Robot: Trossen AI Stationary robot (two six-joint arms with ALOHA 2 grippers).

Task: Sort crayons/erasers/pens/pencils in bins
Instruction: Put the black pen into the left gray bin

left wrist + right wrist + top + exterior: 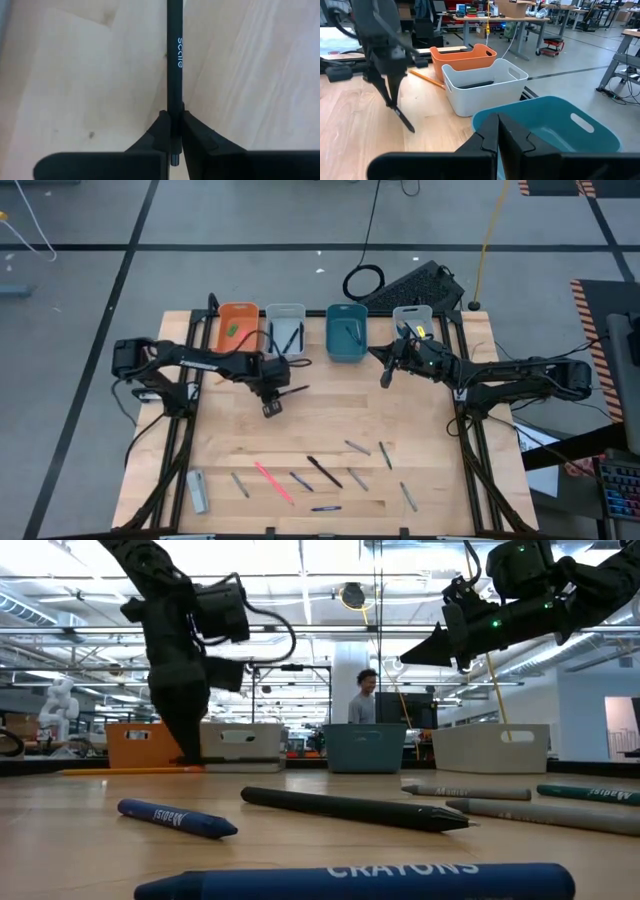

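Grey concrete floor [90,290] with black tape lines, open lab hall, bright ceiling lights [300,560]. Person [364,698] standing far back. Workbenches [490,22] behind, black keyboard [415,285] on a desk.

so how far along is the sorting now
Partly done. Done: the orange plastic bin, the grey-white bin beside it and the teal bin each hold items. In hand: the left gripper clamps a slim black pen. The right gripper is shut, empty. Left: about ten sticks on the wooden table.
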